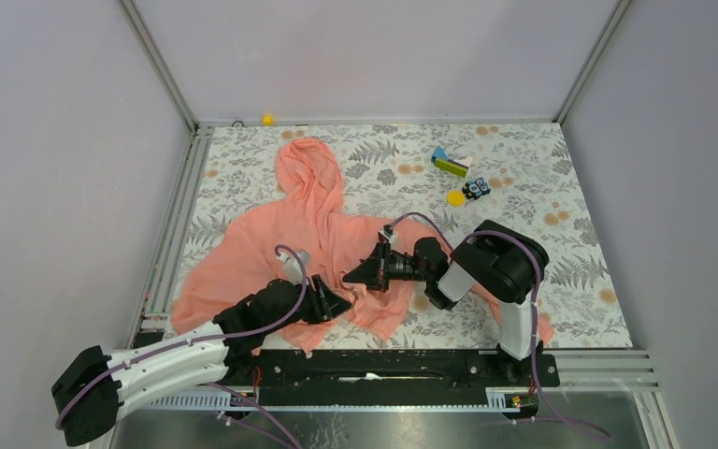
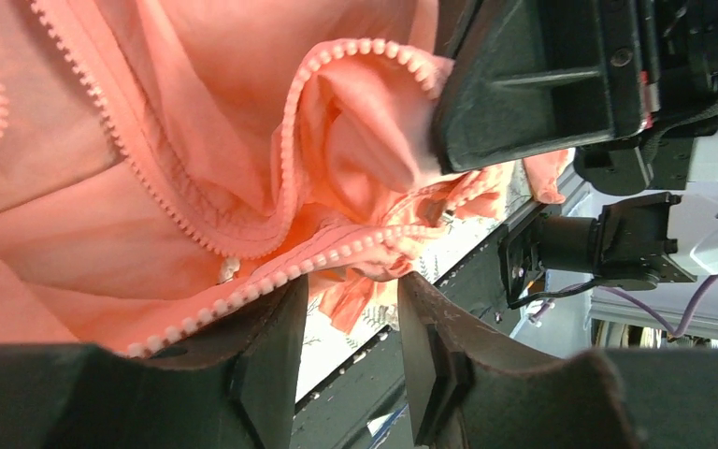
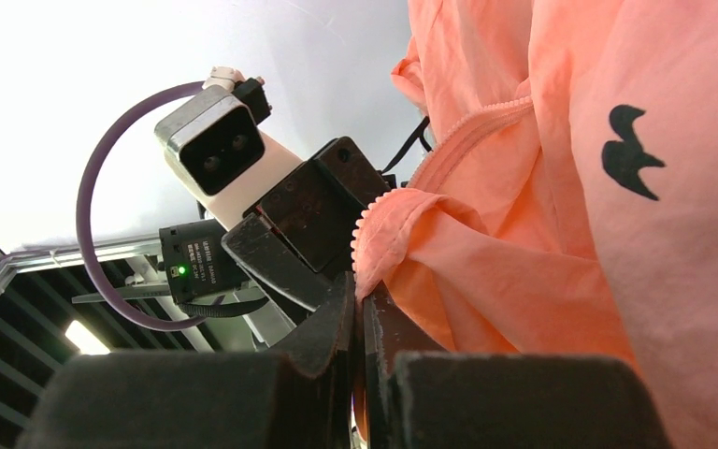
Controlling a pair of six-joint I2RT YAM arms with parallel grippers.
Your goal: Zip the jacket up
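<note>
Top view: thin salmon jacket lies spread on the leaf-print table, hood at the far end, hem bunched between the arms. Left wrist view only: left gripper jaws partly apart, clamping nothing; chunky zipper teeth curl just beyond. Right wrist view only: right gripper pinched tight on the toothed jacket edge; dark bird-shaped mark on smooth fabric.

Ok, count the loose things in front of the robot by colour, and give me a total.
Pink jacket: 1
Yellow small pieces: 2, one near the block, one at the far edge
Green-and-blue block: 1
Dark piece with blue spots: 1
Total: 5
</note>
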